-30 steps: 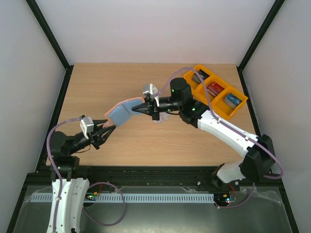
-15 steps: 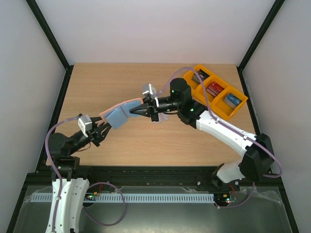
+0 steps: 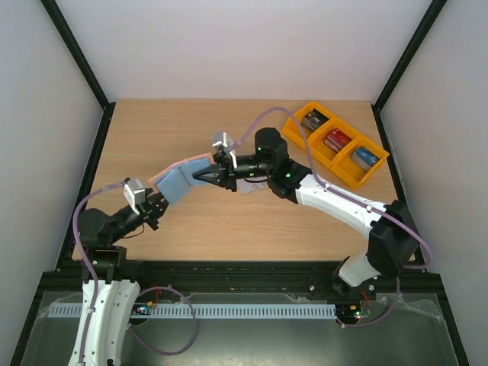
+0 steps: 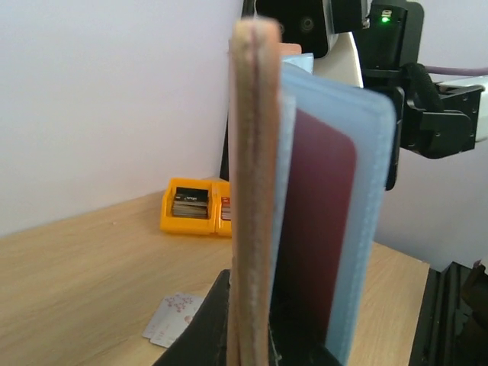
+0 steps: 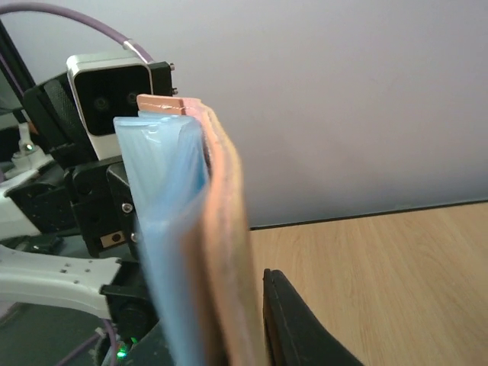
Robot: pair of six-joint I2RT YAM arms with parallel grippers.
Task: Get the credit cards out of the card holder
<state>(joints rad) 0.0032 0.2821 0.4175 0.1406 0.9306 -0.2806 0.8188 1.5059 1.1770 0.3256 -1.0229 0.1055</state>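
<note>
The card holder (image 3: 181, 180), pinkish-tan outside and light blue inside, hangs above the table between both arms. My left gripper (image 3: 159, 200) is shut on its lower left edge; in the left wrist view the black fingers (image 4: 204, 324) pinch the tan cover (image 4: 252, 191). A dark red card-like sheet (image 4: 316, 229) sits in the blue pocket. My right gripper (image 3: 200, 176) straddles the other end, and a thin gap shows between its finger (image 5: 293, 320) and the tan side (image 5: 225, 252). Two whitish credit cards (image 4: 171, 316) lie flat on the table, partly under the right arm (image 3: 250, 188).
An orange bin (image 3: 335, 143) with dark, red and blue boxes stands at the back right, also in the left wrist view as a bin (image 4: 191, 207). The right arm's forearm (image 3: 335, 200) stretches across the table's middle. Black frame rails edge the table.
The right arm carried the card holder left and toward the left arm. My left gripper closed on its lower edge. The right jaws loosened slightly.
</note>
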